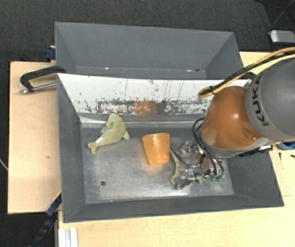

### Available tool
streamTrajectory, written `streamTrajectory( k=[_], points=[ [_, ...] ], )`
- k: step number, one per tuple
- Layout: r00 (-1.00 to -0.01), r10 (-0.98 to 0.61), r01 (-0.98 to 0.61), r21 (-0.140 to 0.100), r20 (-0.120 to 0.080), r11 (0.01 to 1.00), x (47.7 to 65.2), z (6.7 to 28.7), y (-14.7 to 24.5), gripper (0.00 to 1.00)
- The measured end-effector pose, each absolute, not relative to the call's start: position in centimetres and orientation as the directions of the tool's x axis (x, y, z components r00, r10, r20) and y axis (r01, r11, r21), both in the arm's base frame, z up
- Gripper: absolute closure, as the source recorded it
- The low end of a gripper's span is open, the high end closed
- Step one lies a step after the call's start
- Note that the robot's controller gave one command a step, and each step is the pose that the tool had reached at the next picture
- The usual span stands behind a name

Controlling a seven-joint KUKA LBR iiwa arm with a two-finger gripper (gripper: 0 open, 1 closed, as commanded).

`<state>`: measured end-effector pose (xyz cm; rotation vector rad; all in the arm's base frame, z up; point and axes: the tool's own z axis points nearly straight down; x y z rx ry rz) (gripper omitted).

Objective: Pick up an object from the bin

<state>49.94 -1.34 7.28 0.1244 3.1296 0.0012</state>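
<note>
The hand [195, 170] sat low just right of the orange cup [156, 148], over an olive-green toy [177, 171] lying beside that cup; whether it was apart or clamped could not be told.

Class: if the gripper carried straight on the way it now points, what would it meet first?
The gripper points down, so it would likely first meet the olive-green figure lying just right of the orange cup, or else the bin floor; depth is unclear from above.
</note>
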Motion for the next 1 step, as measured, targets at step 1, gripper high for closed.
streamTrajectory(
  k=[1],
  points=[
    [-0.996, -0.094, -0.094, 0.0, -0.015, 0.996, 53.33, 24.71, 1.58, 1.0]
  ],
)
